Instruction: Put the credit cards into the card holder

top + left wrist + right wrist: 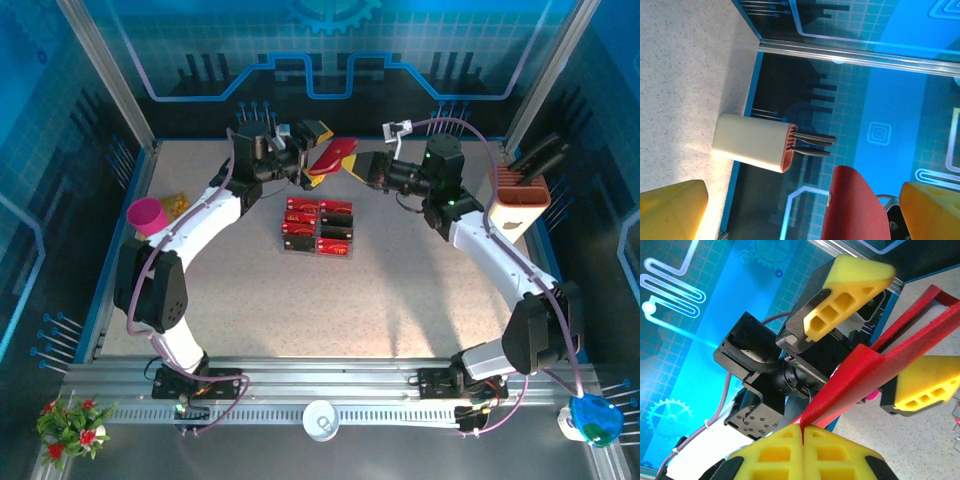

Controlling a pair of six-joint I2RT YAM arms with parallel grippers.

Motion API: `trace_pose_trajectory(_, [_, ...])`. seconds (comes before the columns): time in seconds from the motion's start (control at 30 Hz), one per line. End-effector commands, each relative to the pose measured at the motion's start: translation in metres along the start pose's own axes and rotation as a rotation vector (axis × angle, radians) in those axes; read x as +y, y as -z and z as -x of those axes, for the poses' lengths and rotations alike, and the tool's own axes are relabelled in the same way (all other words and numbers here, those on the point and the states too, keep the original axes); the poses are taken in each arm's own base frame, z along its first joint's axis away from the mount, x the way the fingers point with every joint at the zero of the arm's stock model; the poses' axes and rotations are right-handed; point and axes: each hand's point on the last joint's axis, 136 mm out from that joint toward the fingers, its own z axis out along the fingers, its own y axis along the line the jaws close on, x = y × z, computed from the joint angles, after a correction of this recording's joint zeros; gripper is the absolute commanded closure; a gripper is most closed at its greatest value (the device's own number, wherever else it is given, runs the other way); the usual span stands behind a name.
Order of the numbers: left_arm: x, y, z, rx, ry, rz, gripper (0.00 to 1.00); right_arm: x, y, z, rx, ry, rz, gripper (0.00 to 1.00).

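Card holder (875, 370): red, pale inside, prob. half-open

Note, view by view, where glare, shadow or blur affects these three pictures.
Top external: even light, faint arm shadows on the table. Left wrist: a glare patch on the table beside a blurred yellow finger; the beige block is sharp. Right wrist: the nearest yellow fingers look soft, the red card holder crisper.
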Motion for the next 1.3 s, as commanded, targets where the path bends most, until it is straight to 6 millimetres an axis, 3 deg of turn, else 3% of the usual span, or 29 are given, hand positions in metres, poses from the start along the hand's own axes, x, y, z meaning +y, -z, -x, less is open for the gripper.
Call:
trace_pose_trajectory(0.0, [-0.016, -0.002, -0.008, 0.041, 0.026, -0.083, 0.01, 0.025, -0.012, 0.005, 0.004, 0.048, 0.086, 1.0])
trace_pose_trajectory(0.17, [-0.022, 0.002, -0.007, 0.034, 0.046, -0.142, 0.01, 0.012, -0.018, -0.006, 0.037, 0.027, 0.077, 1.0])
trace_pose_trajectory(0.37, [-0.036, 0.01, -0.005, 0.03, 0.016, -0.195, 0.03, -0.009, -0.011, -0.019, 0.054, 0.019, 0.011, 1.0])
trace_pose_trajectory(0.63, [-0.035, 0.017, 0.001, 0.022, 0.012, -0.225, 0.11, -0.032, -0.002, -0.028, 0.062, -0.005, -0.059, 1.0])
trace_pose_trajectory(0.83, [-0.033, 0.018, 0.0, 0.03, 0.005, -0.224, 0.21, -0.043, 0.002, -0.027, 0.061, -0.011, -0.083, 1.0])
trace_pose_trajectory(1.03, [-0.028, 0.016, 0.001, 0.029, 0.01, -0.225, 0.43, -0.049, 0.004, -0.025, 0.058, -0.016, -0.091, 1.0])
trace_pose_trajectory(1.27, [-0.022, 0.016, 0.005, 0.021, 0.008, -0.211, 0.52, -0.057, 0.007, -0.022, 0.052, -0.025, -0.099, 1.0])
